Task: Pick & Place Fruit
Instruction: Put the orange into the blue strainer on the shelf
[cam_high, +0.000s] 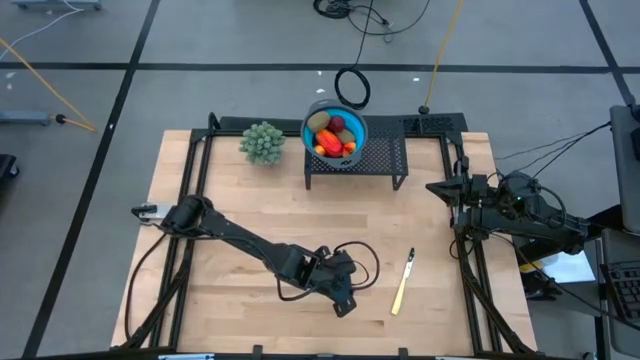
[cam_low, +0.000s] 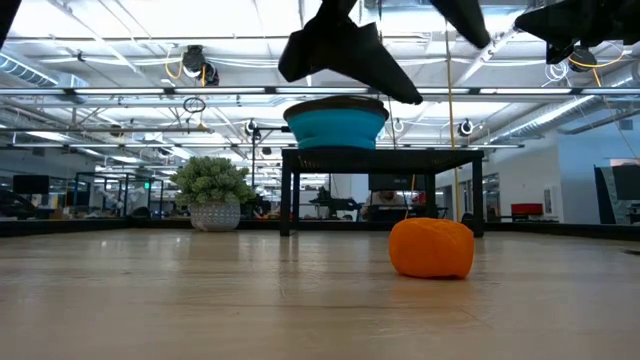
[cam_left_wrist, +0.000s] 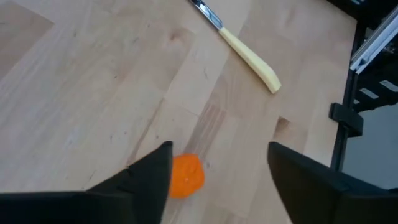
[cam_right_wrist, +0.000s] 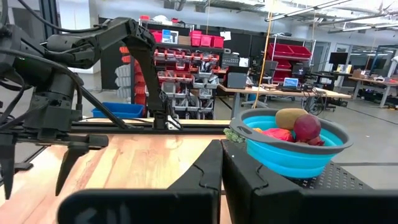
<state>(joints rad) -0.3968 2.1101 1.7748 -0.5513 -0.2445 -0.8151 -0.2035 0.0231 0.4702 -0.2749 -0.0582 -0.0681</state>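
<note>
Your left gripper (cam_left_wrist: 217, 180) hangs open over the near middle of the table (cam_high: 230, 200), holding nothing; a small orange fruit (cam_left_wrist: 185, 176) lies on the wood beside one finger. Just right of it lies a knife (cam_high: 402, 283). Your right gripper (cam_high: 437, 187), pinched shut and empty, waits at the right edge. At the far end, the bowl (cam_high: 313, 117) on a black stand (cam_high: 380, 160) holds the rest of the fruit (cam_high: 335, 136), plant (cam_high: 262, 142) to its left.
</note>
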